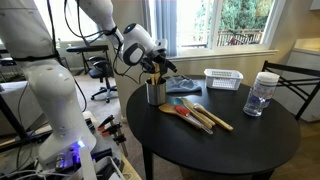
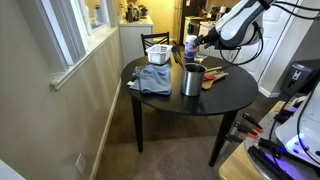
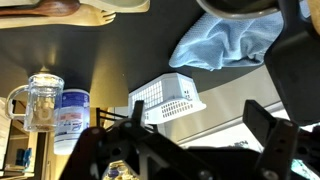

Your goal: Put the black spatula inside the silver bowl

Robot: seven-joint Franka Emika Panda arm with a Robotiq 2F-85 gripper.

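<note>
The silver bowl [image 1: 155, 94] is a shiny metal cup near the table's edge, and it shows in both exterior views [image 2: 192, 82]. The black spatula [image 1: 157, 74] stands in it and its broad head sticks up out of the rim [image 2: 190, 64]. My gripper [image 1: 153, 62] hangs just above the cup [image 2: 203, 45]. In the wrist view its fingers [image 3: 195, 125] are spread wide with nothing between them. The cup's dark rim [image 3: 240, 6] is at that view's top edge.
A blue cloth [image 1: 184, 85] lies beside the cup. Wooden spoons [image 1: 208, 117] and a red-orange utensil [image 1: 180, 108] lie mid-table. A white slotted basket [image 1: 224, 78] and a clear jar [image 1: 262, 95] stand further off. The round black table [image 1: 220, 145] has open edges all round.
</note>
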